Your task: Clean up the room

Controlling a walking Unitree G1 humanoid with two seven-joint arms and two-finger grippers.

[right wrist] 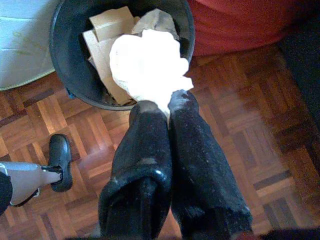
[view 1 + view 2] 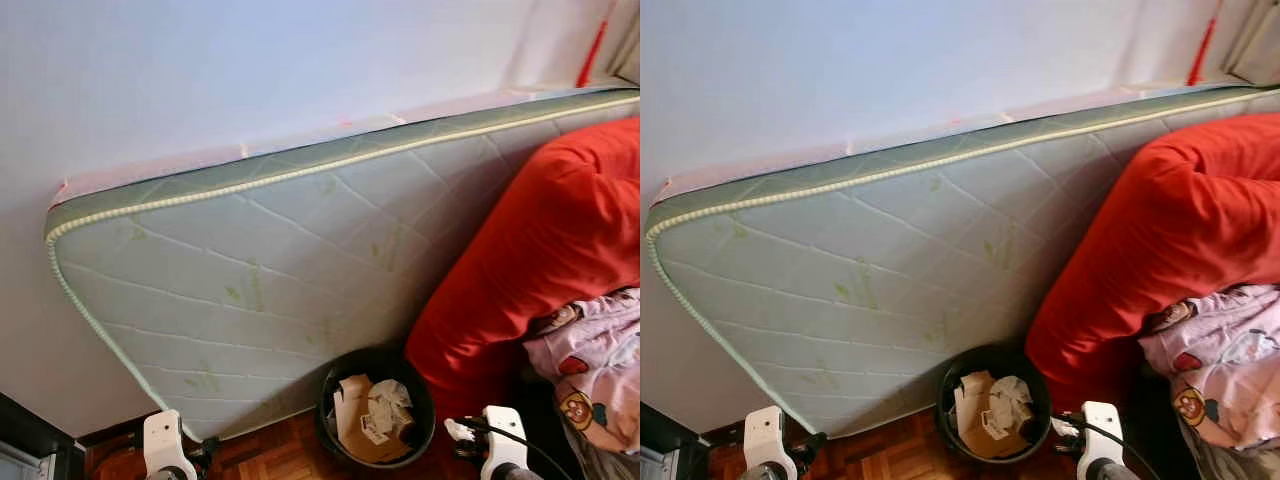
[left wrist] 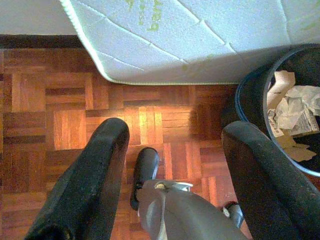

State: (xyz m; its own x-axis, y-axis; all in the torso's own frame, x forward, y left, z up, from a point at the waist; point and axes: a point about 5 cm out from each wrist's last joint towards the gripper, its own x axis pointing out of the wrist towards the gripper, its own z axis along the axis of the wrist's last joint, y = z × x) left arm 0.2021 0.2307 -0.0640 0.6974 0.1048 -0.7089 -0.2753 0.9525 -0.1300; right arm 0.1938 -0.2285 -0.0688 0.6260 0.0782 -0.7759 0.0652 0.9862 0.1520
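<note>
Crumpled white paper (image 1: pixel 149 65), one wad, pinched in the right gripper (image 1: pixel 167 102) over the bin (image 1: pixel 65 60).
Round black bin holds cardboard; left gripper (image 3: pixel 175 150) jaws spread wide.

Pale wall (image 2: pixel 250 70), quilted green-trimmed mattress (image 2: pixel 270 270) leaning against it, reddish parquet floor (image 3: pixel 45 115) sunlit in patches, red bedding (image 2: pixel 540 250) beside

My left gripper (image 3: pixel 172 145) is hanging over the parquet floor (image 3: pixel 45 105), its two black fingers (image 3: pixel 85 185) spread wide with nothing between them. Beyond them a pale quilted mattress (image 3: pixel 200 40) is leaning, and a dark bin (image 3: pixel 250 100) is holding crumpled paper (image 3: pixel 295 107), possibly with cardboard.
</note>
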